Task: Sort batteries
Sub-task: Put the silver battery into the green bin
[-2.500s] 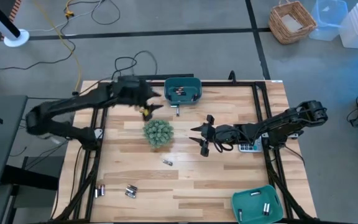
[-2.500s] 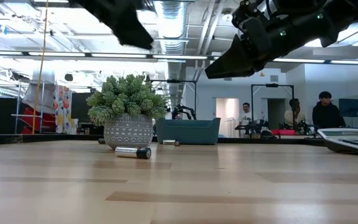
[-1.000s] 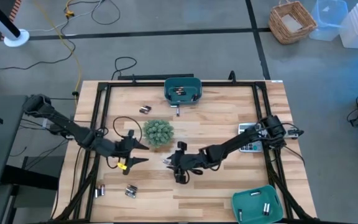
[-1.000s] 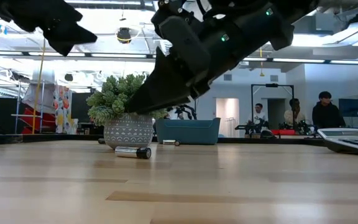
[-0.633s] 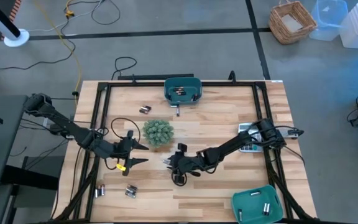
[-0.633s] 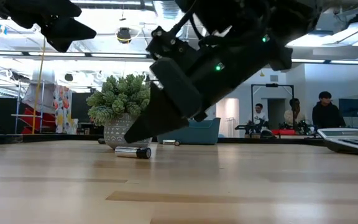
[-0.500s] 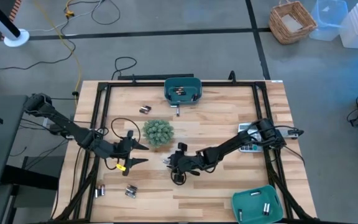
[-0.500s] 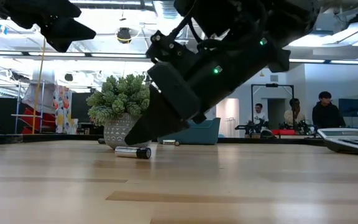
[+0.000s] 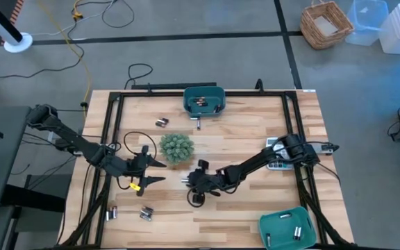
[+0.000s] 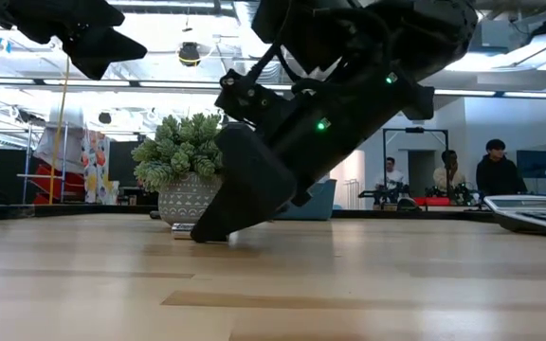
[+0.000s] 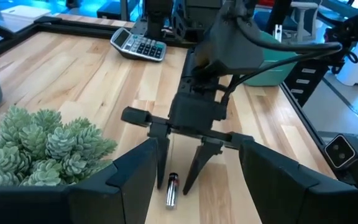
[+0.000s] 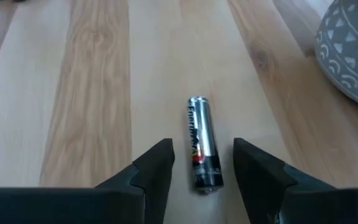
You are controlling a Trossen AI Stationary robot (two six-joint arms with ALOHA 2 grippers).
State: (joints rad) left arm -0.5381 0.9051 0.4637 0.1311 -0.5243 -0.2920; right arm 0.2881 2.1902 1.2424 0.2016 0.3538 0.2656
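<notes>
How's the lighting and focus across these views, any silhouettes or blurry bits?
Low view: the right tool is a dark backlit silhouette against bright ceiling lights. Right wrist view: the battery is sharp with a glare streak, while that tool's fingers are soft. Left wrist view: the succulent looks slightly blurred up close. High view: even light, faint shadows.
</notes>
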